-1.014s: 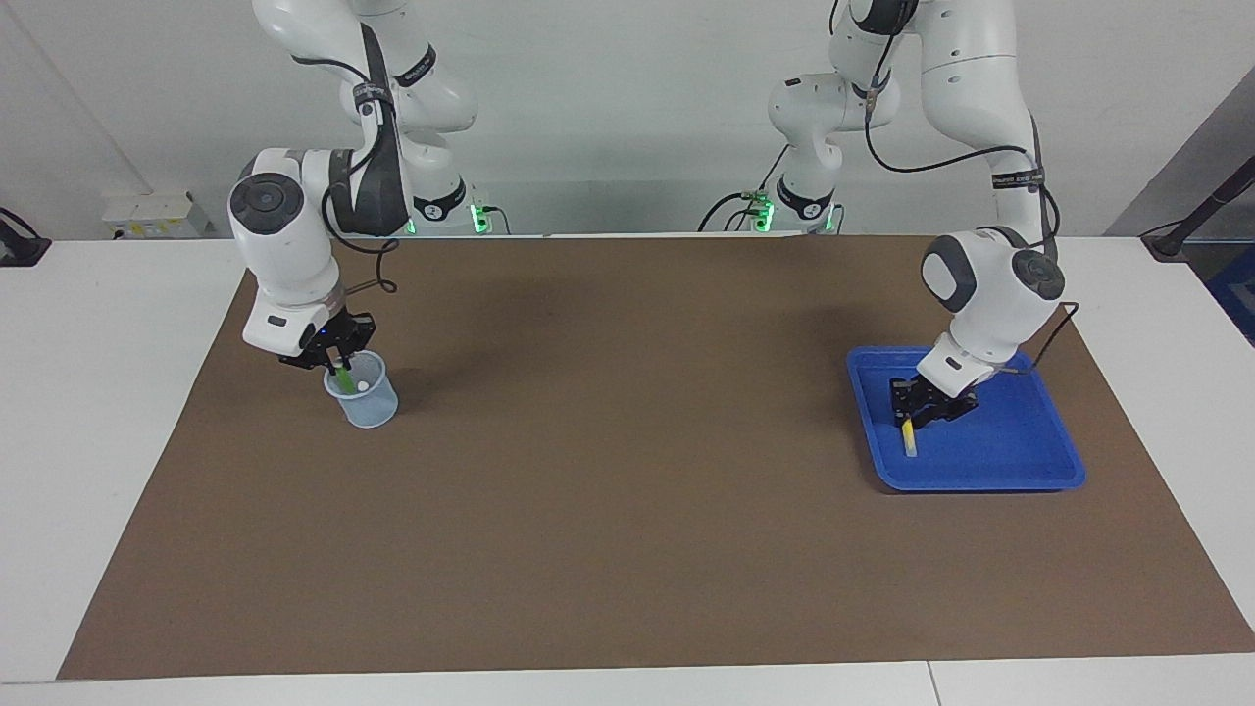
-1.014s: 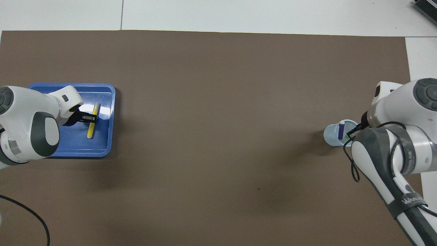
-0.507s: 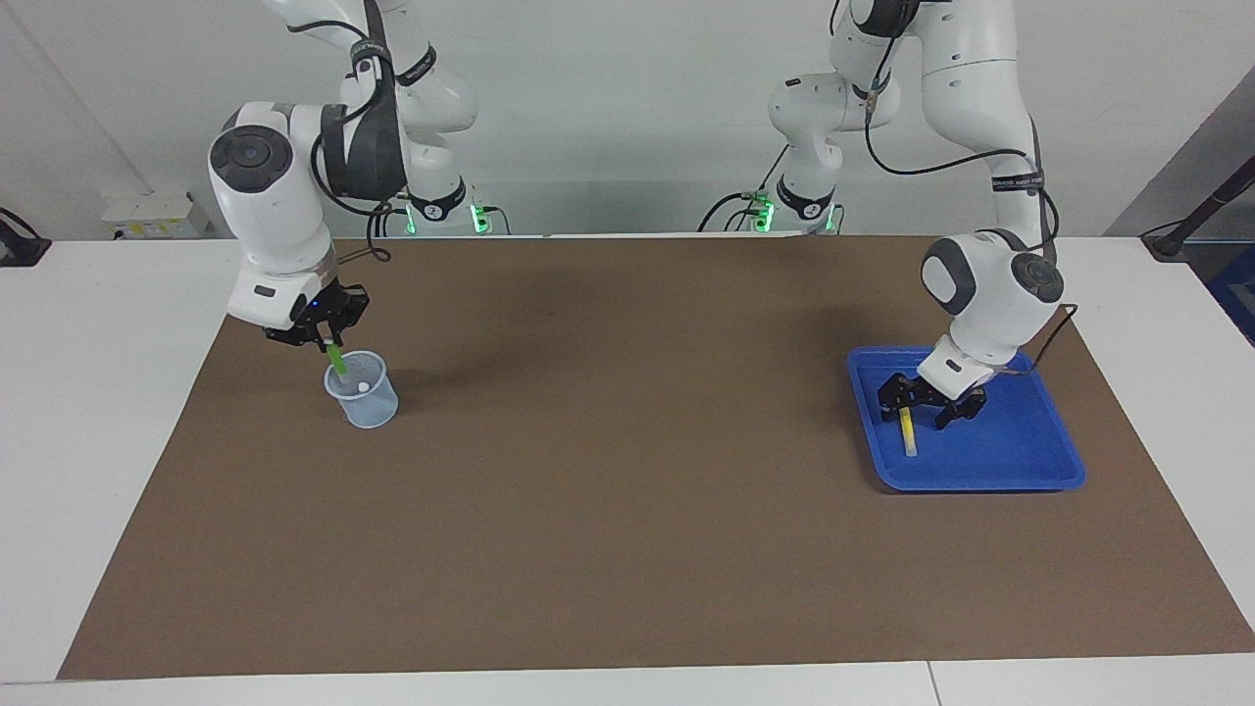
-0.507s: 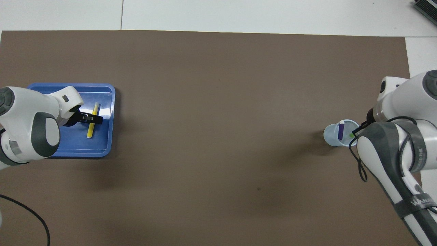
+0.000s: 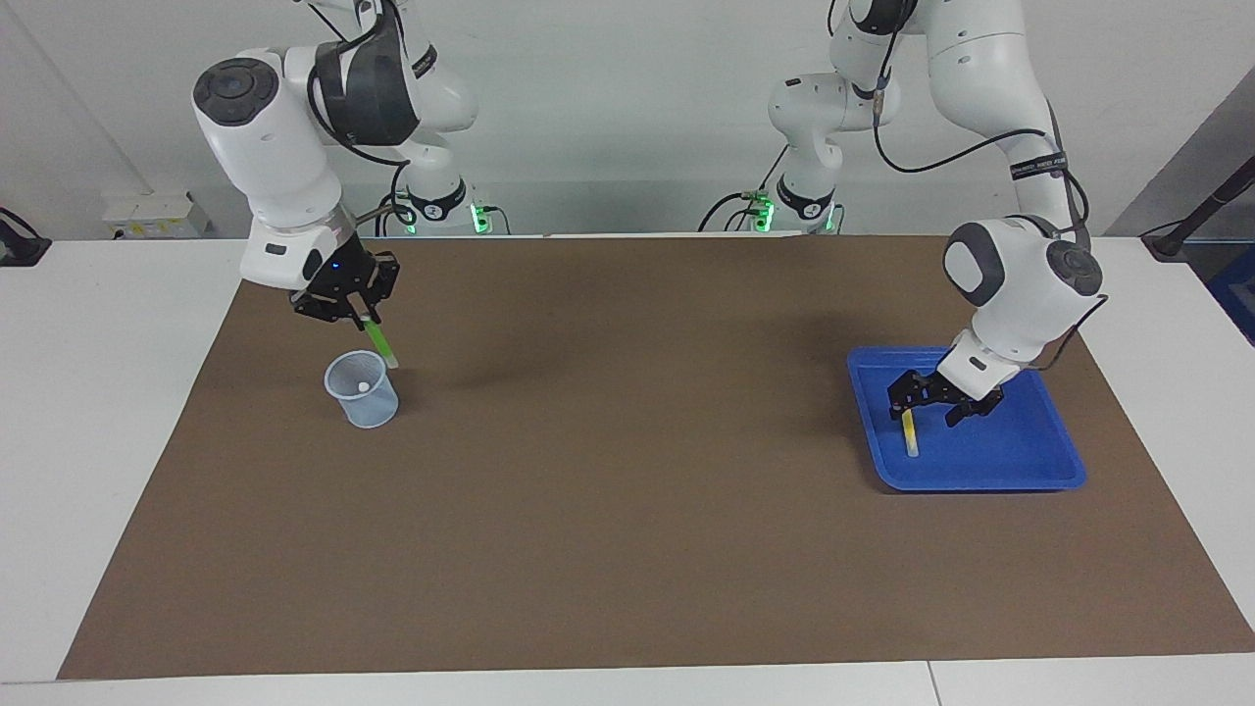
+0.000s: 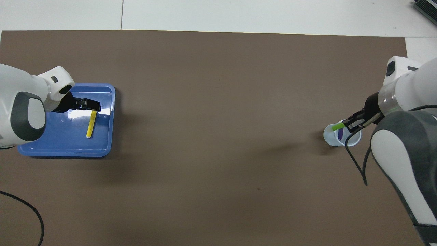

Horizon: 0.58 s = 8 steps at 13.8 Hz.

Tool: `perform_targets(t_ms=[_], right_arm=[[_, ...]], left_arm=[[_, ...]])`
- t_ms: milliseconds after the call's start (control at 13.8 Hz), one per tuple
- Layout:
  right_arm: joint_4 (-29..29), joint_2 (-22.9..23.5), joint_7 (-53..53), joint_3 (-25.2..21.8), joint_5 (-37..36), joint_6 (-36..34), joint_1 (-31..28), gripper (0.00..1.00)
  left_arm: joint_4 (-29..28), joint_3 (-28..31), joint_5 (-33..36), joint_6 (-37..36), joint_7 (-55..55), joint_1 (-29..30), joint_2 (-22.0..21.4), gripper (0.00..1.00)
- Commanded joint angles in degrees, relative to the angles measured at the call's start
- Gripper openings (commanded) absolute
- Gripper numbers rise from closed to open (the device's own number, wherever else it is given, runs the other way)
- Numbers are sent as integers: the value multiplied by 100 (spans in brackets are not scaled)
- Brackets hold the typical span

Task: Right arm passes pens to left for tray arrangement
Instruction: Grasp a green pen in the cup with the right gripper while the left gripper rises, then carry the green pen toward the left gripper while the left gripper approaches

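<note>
Three pens are in play, and each sits at a different stage. Starting at the right arm's end of the worktop (image 5: 627, 549), the right end effector (image 5: 364, 316) hangs just above the translucent cup (image 5: 362, 390), clenched on the top of the green pen (image 5: 381, 346). The pen slants down with its lower tip clear of the rim, a hold that leaves most of the shaft free, probably so the other arm can take it. The purple pen (image 6: 340, 134) stands in the cup, awaiting its turn.

The middle of the brown mat (image 5: 627, 441) is bare; it looks like the natural meeting place for the handover.

At the left arm's end, the blue tray (image 5: 1020, 461) holds the yellow pen (image 5: 910, 432), lying flat near one rim. The left end effector (image 5: 933, 402) hovers low over the tray above that pen's end, fingers spread and grasping nothing, which suggests it has let go and is free for the next pen.
</note>
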Motion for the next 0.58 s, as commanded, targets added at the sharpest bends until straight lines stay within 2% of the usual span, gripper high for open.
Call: perform_targets(t_ms=[0, 217, 507], right_arm=[[126, -34, 411, 86, 668, -121, -31, 0], [127, -34, 1691, 191, 1706, -7, -31, 0], [48, -60, 3870, 700, 2374, 353, -23, 0]], left_arm=[[65, -28, -504, -203, -305, -9, -139, 100], [74, -99, -1022, -186, -886, -80, -244, 100], [47, -169, -2428, -221, -1211, -89, -464, 100]])
